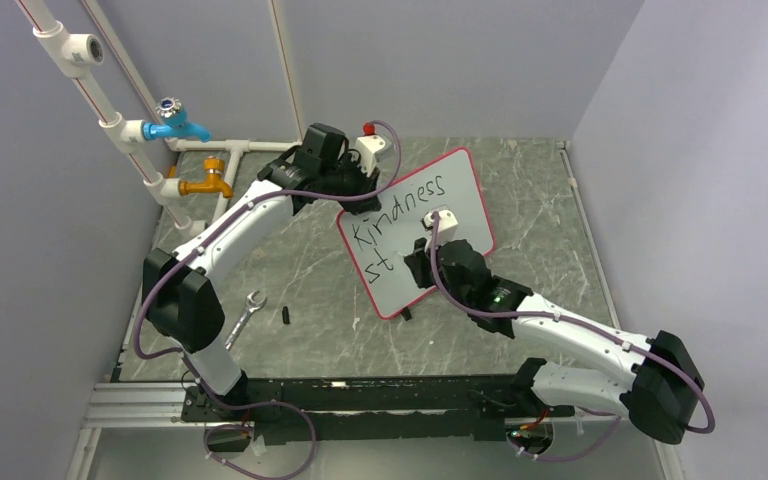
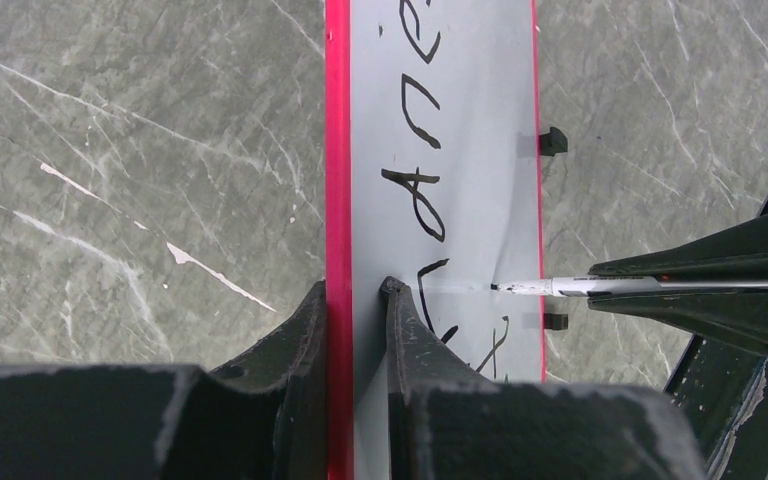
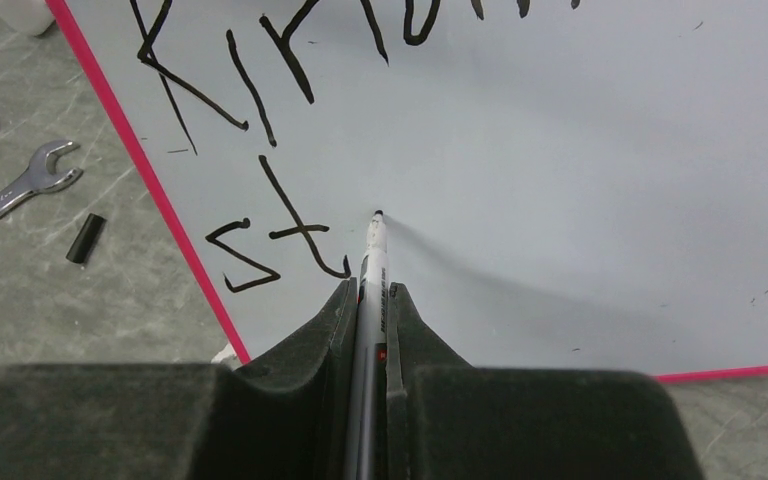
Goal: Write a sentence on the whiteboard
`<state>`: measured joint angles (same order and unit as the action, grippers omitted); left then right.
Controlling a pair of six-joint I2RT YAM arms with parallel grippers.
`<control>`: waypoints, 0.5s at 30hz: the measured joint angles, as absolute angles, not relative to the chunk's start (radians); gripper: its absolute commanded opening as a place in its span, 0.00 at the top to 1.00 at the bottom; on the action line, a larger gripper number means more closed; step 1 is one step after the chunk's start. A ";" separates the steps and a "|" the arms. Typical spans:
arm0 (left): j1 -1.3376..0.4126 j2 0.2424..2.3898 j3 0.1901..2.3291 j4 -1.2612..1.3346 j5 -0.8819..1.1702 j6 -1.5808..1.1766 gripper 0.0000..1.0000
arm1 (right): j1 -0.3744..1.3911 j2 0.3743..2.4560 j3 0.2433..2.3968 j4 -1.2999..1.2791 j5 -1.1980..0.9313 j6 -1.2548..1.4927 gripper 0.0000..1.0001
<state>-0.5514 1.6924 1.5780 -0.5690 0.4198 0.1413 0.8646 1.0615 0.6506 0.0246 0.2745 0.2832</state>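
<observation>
The whiteboard (image 1: 460, 200) with its red rim stands tilted up off the table. My left gripper (image 1: 352, 192) is shut on its upper left edge; in the left wrist view my left gripper (image 2: 355, 295) clamps the red rim (image 2: 337, 150). The sentence (image 1: 400, 205) reads "Kindness" with "st" below it (image 3: 280, 245). My right gripper (image 1: 422, 255) is shut on a black-tipped marker (image 3: 372, 255), whose tip touches the board just right of the "t". The marker also shows in the left wrist view (image 2: 560, 287).
A silver wrench (image 1: 245, 312) and a small black cap (image 1: 287, 314) lie on the marble table left of the board. White pipes with a blue tap (image 1: 175, 122) and an orange tap (image 1: 208, 183) stand at the back left. Grey walls enclose the table.
</observation>
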 measured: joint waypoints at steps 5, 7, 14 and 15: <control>-0.550 1.692 1.578 -0.572 0.415 0.142 1.00 | 0.864 1.071 0.651 0.036 0.266 0.284 1.00; -0.549 1.692 1.578 -0.573 0.413 0.142 1.00 | 0.863 1.074 0.651 0.039 0.259 0.284 1.00; -0.546 1.692 1.578 -0.580 0.411 0.142 1.00 | 0.860 1.077 0.651 0.051 0.228 0.292 1.00; -0.546 1.692 1.578 -0.580 0.411 0.142 1.00 | 0.860 1.078 0.651 0.054 0.220 0.294 1.00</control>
<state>-0.5461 1.6924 1.5780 -0.5800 0.4114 0.1417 0.8597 1.0782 0.6506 0.0544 0.2195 0.2943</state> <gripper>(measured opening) 0.203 0.125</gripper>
